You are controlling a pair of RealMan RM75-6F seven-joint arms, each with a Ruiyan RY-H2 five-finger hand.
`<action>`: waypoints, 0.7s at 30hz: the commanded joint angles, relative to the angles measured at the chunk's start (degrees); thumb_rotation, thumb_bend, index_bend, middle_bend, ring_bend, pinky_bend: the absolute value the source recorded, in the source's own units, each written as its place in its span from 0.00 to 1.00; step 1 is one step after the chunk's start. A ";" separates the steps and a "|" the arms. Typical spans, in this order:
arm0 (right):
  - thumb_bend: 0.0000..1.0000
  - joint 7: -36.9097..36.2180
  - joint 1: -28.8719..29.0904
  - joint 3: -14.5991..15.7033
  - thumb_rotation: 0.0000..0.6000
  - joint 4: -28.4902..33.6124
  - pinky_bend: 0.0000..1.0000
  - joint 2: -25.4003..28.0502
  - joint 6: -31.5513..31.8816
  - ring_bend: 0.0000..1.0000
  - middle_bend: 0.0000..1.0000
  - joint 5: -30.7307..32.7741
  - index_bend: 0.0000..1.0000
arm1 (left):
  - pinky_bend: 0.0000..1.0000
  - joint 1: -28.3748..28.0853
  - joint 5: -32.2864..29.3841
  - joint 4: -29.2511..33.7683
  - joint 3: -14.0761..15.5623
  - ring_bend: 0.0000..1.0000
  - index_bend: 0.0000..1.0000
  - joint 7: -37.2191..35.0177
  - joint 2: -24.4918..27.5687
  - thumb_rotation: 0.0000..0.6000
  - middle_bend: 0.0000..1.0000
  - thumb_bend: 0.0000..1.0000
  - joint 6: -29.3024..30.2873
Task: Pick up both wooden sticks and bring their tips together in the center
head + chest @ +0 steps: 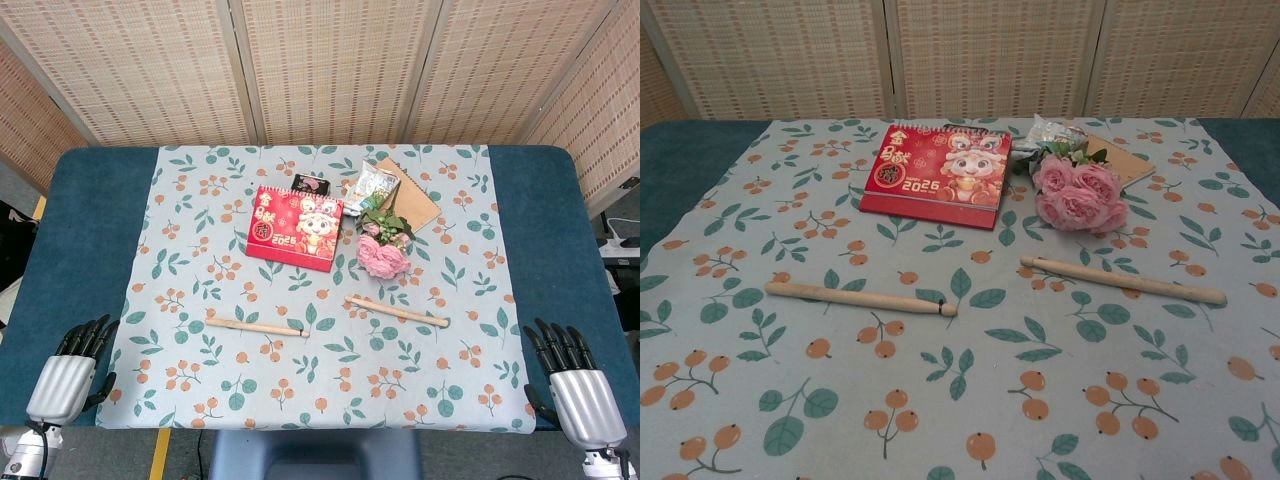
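Both of my hands are raised above the near edge of the counter [60, 220] and hold nothing. My left hand [68, 372] has its fingers [88, 335] extended and slightly apart; my right hand [572, 380] has its fingers [555, 342] extended likewise. Neither hand appears in the chest view.

The left pale round wooden stick [254, 325] lies flat on the leaf-and-berry printed cloth [320, 400], ahead of my left fingers and inward of them. The right pale round wooden stick [396, 311] lies ahead of my right fingers and inward, well apart from them. The inner tips are near each other but do not touch.

Hazards, as I judge them:

- Each stick is round and lies flat. A push from one fingertip can roll it away before my fingers close under it.
- Fingers dragged across the cloth can bunch it and shift both sticks.
- The pink artificial rose bunch [382, 252] sits just beyond the right stick. An overshoot by my right fingers can strike it.
- The red 2026 desk calendar [295, 224] stands beyond the left stick; a long reach can tip it.
- A grasp far from the middle lets the free end droop, so the tips can miss each other.
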State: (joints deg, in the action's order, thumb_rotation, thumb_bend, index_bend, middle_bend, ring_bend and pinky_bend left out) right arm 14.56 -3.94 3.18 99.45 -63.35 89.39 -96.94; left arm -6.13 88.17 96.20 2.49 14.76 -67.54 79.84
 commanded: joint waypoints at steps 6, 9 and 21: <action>0.26 0.16 0.04 0.18 1.00 -0.33 0.00 -0.25 0.01 0.00 0.00 -0.40 0.00 | 0.14 -1.23 9.36 -6.55 0.67 0.12 0.11 -2.78 -6.27 1.00 0.17 0.41 3.96; 0.26 1.17 0.52 -0.18 1.00 -0.59 0.00 -0.97 -0.77 0.00 0.00 -0.03 0.00 | 0.14 -2.32 9.54 -10.60 -0.35 0.13 0.16 -1.12 -11.59 1.00 0.22 0.41 2.97; 0.26 6.10 3.79 -2.63 1.00 -0.31 0.00 -4.41 -6.40 0.00 0.00 4.96 0.00 | 0.15 -9.04 7.46 -21.91 -3.17 0.15 0.20 9.80 -26.72 1.00 0.27 0.42 -6.23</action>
State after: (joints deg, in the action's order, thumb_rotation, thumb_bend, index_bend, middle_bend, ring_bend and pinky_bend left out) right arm 20.49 -0.36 0.79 99.43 -67.44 83.27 -92.37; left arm -13.89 96.03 75.09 -0.17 23.44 -92.90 74.98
